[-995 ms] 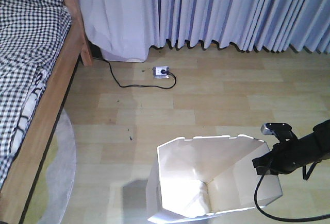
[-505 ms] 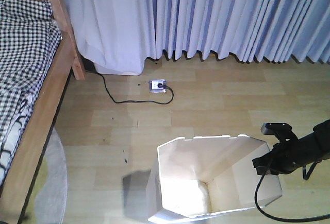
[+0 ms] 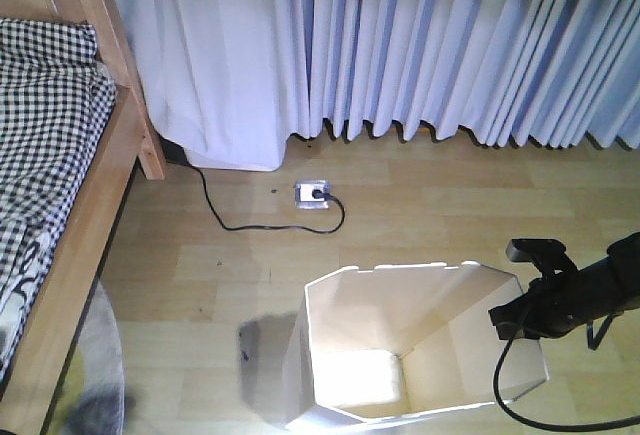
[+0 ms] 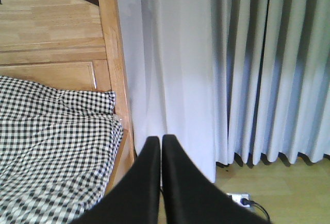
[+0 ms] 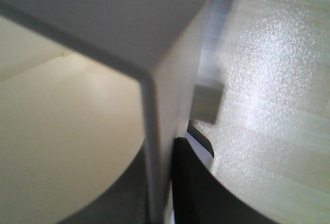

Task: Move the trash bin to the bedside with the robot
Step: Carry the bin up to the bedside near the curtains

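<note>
The white trash bin (image 3: 410, 350) with an angular rim and cream inside stands low in the front view. My right arm, black with a trailing cable, reaches its right rim; the right gripper (image 3: 520, 317) is shut on the bin's wall (image 5: 157, 147), one finger inside, one outside. The bed (image 3: 60, 205), light wood frame with black-and-white checked bedding, runs along the left edge, about a bin's width of floor away. It also shows in the left wrist view (image 4: 51, 141). My left gripper (image 4: 157, 142) is shut and empty, held high facing the headboard and curtain.
Pale pleated curtains (image 3: 430, 45) hang across the back wall. A white power strip (image 3: 312, 193) with a black cable (image 3: 225, 217) lies on the wood floor ahead of the bin. A round grey rug edge (image 3: 95, 375) shows at lower left beside the bed frame.
The view has advanced toward the curtain: the bed has slid left and lower in frame, and the curtain looms larger. The bin and my right gripper keep their place in the frame.
</note>
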{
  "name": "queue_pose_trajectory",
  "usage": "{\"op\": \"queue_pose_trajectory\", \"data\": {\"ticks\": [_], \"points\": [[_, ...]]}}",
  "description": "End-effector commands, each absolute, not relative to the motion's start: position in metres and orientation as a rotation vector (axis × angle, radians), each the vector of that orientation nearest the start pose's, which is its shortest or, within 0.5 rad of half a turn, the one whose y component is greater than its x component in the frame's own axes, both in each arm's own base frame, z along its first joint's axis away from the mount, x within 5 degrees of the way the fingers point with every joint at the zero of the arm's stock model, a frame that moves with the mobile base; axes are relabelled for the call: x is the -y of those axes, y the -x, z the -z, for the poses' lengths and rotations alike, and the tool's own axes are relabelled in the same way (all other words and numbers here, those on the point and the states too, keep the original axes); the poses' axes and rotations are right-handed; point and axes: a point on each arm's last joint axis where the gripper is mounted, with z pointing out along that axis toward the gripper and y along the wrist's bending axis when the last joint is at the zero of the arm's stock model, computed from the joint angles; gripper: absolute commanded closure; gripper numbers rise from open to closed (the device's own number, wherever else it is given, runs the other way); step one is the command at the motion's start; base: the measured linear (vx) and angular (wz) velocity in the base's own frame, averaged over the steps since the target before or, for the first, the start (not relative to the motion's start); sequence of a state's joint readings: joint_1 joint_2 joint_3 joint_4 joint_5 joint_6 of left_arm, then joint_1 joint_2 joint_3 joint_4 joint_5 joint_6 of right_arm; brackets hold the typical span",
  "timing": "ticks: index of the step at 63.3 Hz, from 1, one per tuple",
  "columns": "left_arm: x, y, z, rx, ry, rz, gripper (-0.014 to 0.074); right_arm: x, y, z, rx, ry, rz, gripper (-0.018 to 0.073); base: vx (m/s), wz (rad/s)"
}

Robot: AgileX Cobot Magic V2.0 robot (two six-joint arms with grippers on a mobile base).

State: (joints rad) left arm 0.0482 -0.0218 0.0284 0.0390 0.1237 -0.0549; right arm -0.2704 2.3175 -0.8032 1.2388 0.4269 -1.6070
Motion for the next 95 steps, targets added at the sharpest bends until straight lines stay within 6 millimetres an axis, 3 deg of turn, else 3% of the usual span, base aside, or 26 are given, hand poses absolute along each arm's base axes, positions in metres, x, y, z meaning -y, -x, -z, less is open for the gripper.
{"op": "queue_pose_trajectory", "data": {"ticks": [1, 95], "points": [[-0.0027, -0.0544, -0.2075, -1.514, 0.056, -0.019, 0.0603, 0.0281, -0.2865, -0.0027, -2.824, 0.184, -0.803, 0.0564, 0.21, 0.02], [-0.0027, -0.0544, -0.2075, -1.514, 0.056, -0.019, 0.0603, 0.0281, -0.2865, -0.0027, -2.824, 0.184, -0.803, 0.0564, 0.19, 0.02]]}}
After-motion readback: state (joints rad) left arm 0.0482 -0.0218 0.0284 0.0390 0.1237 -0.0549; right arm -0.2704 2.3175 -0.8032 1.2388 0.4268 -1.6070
